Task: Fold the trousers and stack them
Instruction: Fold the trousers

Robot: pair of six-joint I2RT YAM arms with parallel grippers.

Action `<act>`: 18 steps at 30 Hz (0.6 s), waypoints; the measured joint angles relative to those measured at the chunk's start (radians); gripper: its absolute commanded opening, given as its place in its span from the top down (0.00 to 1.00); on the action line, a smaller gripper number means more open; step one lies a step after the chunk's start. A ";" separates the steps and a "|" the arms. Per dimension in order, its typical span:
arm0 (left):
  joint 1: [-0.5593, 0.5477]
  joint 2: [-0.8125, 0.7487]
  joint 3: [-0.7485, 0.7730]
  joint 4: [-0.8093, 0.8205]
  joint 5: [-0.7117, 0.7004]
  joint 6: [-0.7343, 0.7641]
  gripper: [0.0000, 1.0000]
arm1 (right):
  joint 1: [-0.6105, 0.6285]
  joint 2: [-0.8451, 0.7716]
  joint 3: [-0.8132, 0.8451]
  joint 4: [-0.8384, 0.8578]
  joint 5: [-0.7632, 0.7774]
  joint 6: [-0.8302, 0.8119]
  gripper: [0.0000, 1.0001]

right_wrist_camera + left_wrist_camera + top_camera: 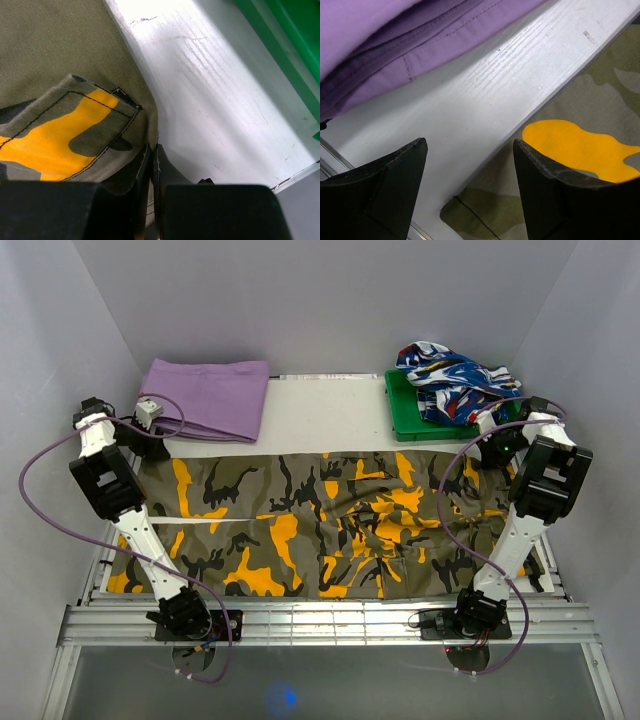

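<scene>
Trousers (320, 530) lie spread flat across the table (320, 410), with the right gripper (152, 170) pinching only a sliver of their edge and the left gripper (470, 170) wide open over the far corner, so that thin bite could slip once lifted.

Trousers (330, 530): woven matt cloth, stitched seams. Surface (485, 95): white-painted, wood-grained, slightly glossy, scuffed. Purple cloth (205, 395): matt fabric. Left fingers (555, 200): black, matt, rough-edged.

Across table (320, 405) front lay trousers (330, 530); cloth (205, 395) behind at L, garment (455, 380) on tray (400, 412) behind at R.
</scene>
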 measured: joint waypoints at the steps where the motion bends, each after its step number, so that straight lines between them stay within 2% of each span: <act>1: 0.000 0.002 0.001 -0.001 0.008 0.009 0.19 | 0.000 -0.002 -0.002 0.001 -0.001 -0.003 0.92; 8: 0.000 0.033 0.012 -0.019 0.021 0.084 0.21 | 0.000 -0.005 -0.002 0.000 -0.005 -0.008 0.92; 13: -0.001 0.038 0.022 -0.060 -0.004 0.155 0.30 | 0.000 -0.018 -0.017 0.002 -0.005 -0.015 0.92; 18: -0.002 0.042 0.036 -0.139 -0.028 0.248 0.31 | 0.000 -0.043 -0.051 0.000 -0.001 -0.029 0.92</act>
